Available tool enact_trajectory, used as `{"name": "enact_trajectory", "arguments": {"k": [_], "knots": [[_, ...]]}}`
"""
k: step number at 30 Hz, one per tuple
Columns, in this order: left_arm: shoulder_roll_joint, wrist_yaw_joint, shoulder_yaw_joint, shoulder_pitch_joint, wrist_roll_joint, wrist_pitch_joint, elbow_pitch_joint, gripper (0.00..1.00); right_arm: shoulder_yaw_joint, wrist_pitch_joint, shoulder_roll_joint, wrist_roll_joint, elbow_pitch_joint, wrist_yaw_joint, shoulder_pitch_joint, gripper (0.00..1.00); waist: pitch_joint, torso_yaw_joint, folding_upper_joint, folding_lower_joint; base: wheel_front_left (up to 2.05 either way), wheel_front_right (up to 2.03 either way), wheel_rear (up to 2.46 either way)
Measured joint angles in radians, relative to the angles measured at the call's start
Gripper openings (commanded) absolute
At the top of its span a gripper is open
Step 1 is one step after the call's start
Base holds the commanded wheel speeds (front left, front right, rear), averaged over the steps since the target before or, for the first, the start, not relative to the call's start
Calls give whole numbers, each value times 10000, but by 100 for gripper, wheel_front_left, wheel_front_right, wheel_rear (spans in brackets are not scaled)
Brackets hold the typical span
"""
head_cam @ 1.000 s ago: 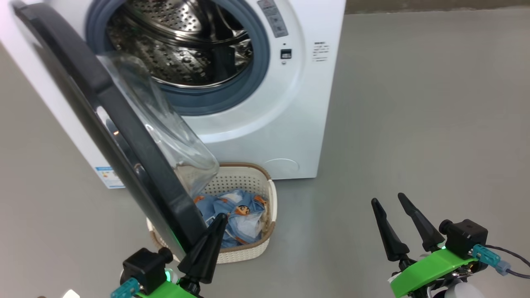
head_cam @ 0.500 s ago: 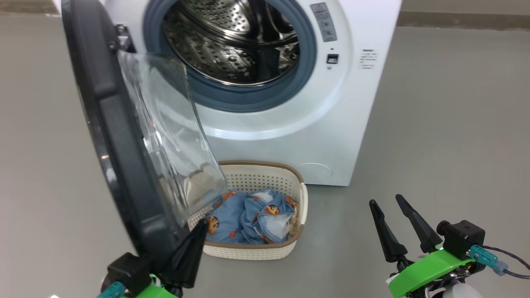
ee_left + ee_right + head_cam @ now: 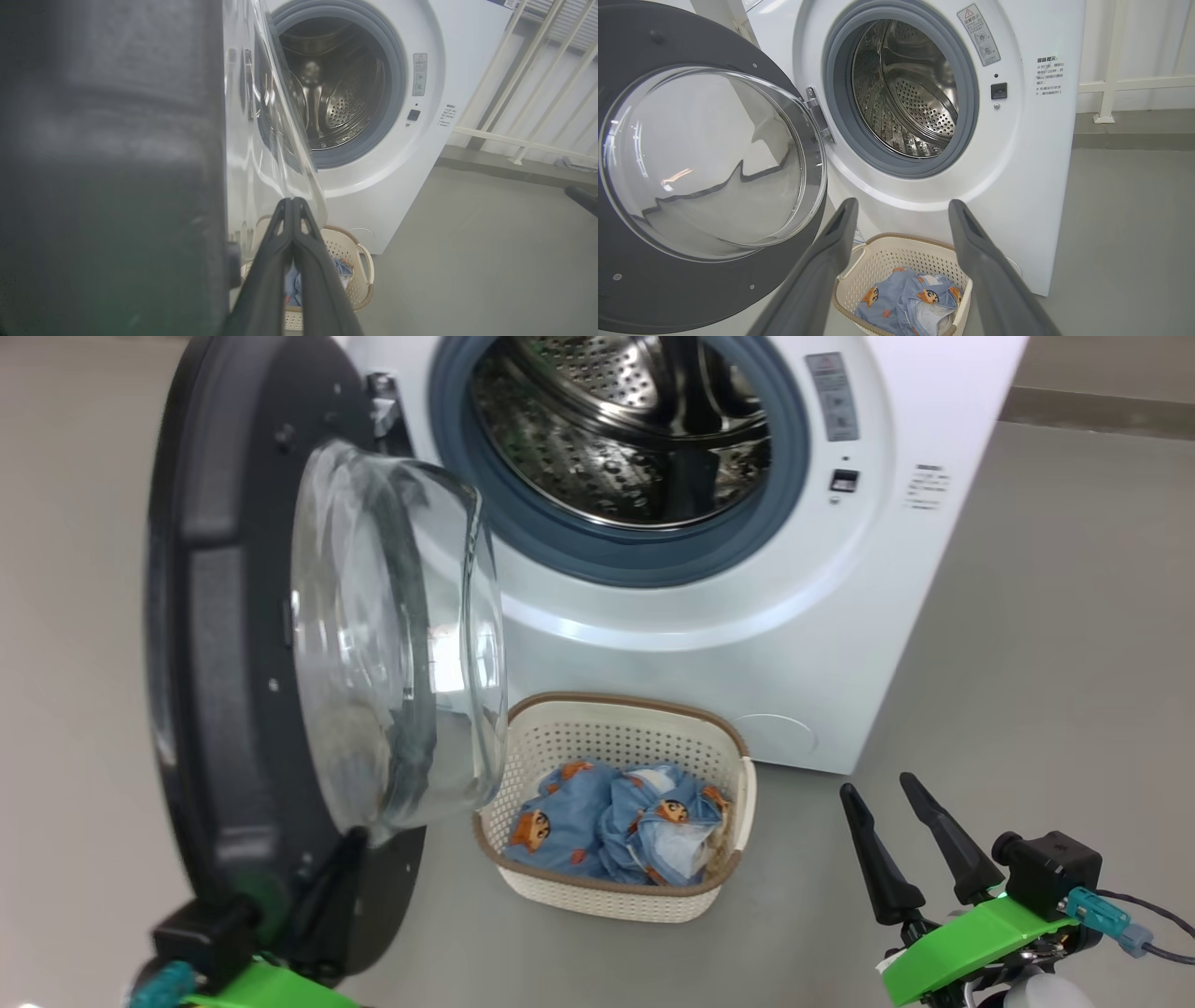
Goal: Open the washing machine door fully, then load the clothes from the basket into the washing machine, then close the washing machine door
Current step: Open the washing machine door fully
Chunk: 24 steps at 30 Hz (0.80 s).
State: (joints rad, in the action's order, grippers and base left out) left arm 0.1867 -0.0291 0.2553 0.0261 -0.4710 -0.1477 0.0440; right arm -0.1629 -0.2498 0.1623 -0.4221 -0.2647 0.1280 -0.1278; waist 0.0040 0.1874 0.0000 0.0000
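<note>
Glossy black in the head view, the washing machine door (image 3: 215, 616) stands swung out left of the washing machine (image 3: 672, 644). The left gripper (image 3: 347, 851), fingers pressed together, sits at the door's lower edge, seemingly to push it wider. The basket (image 3: 607, 747) sits just before the machine's front, the clothes (image 3: 607, 821) heaped inside, handy for loading. The right gripper (image 3: 876, 786) hangs spread and empty, right of the machine. Left wrist view: joined tips lie beside the door's glass bowl (image 3: 275, 140). Right wrist view: parted fingers frame the basket below the drum mouth (image 3: 906, 93).
</note>
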Motion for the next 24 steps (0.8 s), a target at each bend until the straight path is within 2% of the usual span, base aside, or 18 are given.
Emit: {"name": "enact_trajectory", "arguments": {"k": [5,11,20,24], "knots": [[485,257,-587,18,-92,299,33,0,96,0,-13,0,10,0,0,100,56,427,0,0,0,0,0],[800,337,-989,263,-339,571,307,0,138,0,-77,0,6,0,-3,100,171,827,0,0,0,0,0],[1377,311,-1526,1133,-589,702,1402,0,236,0,-245,88,15,0,-66,100,466,1261,0,0,0,0,0],[1670,61,-1753,1660,-731,775,2079,0,330,0,-278,180,48,0,-263,100,662,1390,0,0,0,0,0]]}}
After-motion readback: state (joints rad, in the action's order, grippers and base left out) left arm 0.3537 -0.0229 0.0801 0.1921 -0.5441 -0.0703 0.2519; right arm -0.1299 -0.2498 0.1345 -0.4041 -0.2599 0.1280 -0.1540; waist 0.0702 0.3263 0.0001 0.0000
